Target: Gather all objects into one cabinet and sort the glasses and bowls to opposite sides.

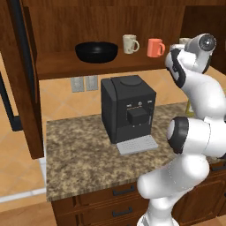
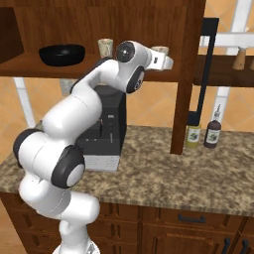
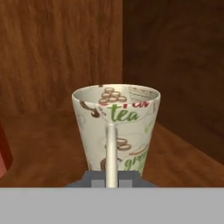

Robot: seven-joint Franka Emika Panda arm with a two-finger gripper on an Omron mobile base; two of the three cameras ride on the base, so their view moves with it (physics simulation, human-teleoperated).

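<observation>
The dark wooden cabinet (image 1: 62, 66) stands open. On its shelf, from left to right, are the wide black bowl (image 1: 96, 51), a cream mug (image 1: 130, 43) and the coral-orange mug (image 1: 155, 47). A second cream mug (image 3: 116, 127) with a tea print stands upright in the shelf's right back corner, its handle facing me. My gripper (image 3: 111, 178) is shut on that handle. In the right base view the same mug (image 2: 159, 50) shows just above my hand (image 2: 166, 62), and the bowl (image 2: 62, 54) sits far left. The coral mug's edge (image 3: 3, 153) is close on the left.
A black coffee machine (image 1: 128, 108) stands on the granite counter (image 1: 79, 159) under the cabinet. The open door (image 1: 20, 79) hangs at the left. Two sauce bottles (image 2: 202, 134) stand by the cabinet's right wall (image 2: 186, 74). A wall shelf (image 2: 223, 69) carries a shaker (image 2: 239, 58).
</observation>
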